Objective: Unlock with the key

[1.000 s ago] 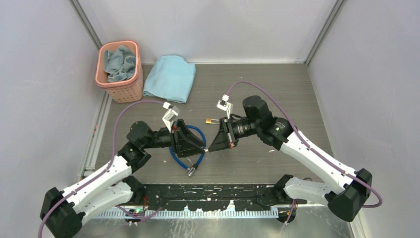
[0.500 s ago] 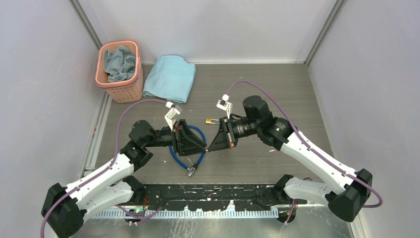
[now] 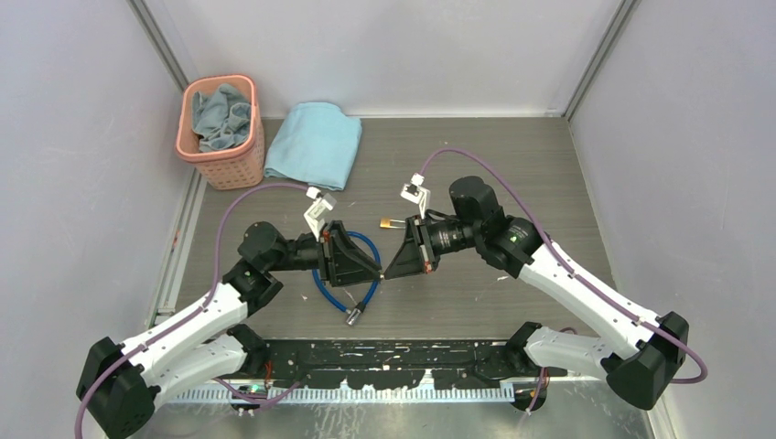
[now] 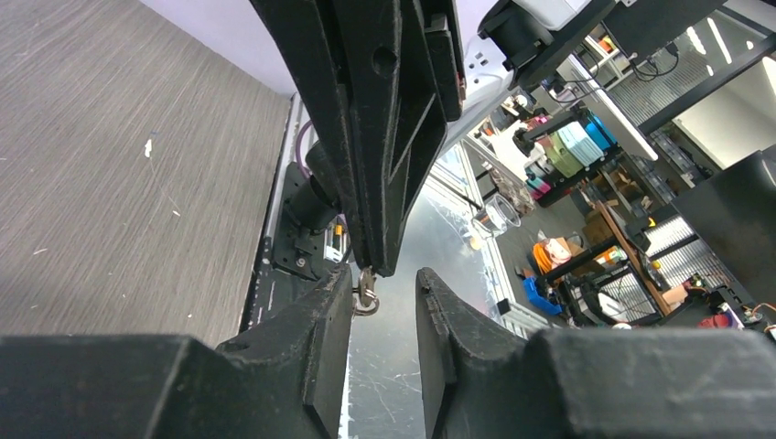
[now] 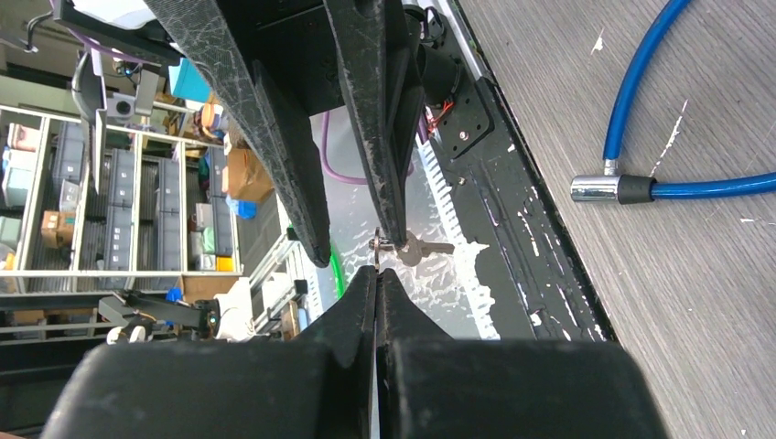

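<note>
My right pincer (image 5: 377, 274) is clenched, its fingers pressed flat together. They pinch the ringed end of the key (image 5: 419, 249), which shows just above their tips at the middle of the right wrist view. The key is tiny, flat and silvery-grey, with a thin wire ring at its head and its narrow end pointing to the right of the frame. My left pincer (image 4: 384, 276) is released. Its two fingers stand apart with the key's ring between them, close against the left-hand finger (image 4: 320, 320). In the overhead view both pincers meet tip to tip at the centre, over the table (image 3: 512, 165).

Counted, near to far:
- one key
- one blue cable (image 5: 714, 188) on the wood at the right of the right wrist view, with one silver metal end (image 5: 595, 188)
- one small brass padlock (image 3: 391, 222) just above centre overhead, apart from the key
- one folded light blue towel (image 3: 314, 144) at upper left
- one pink basket (image 3: 229, 165) in the upper-left corner, holding one grey-blue cloth (image 3: 220, 114)
</note>
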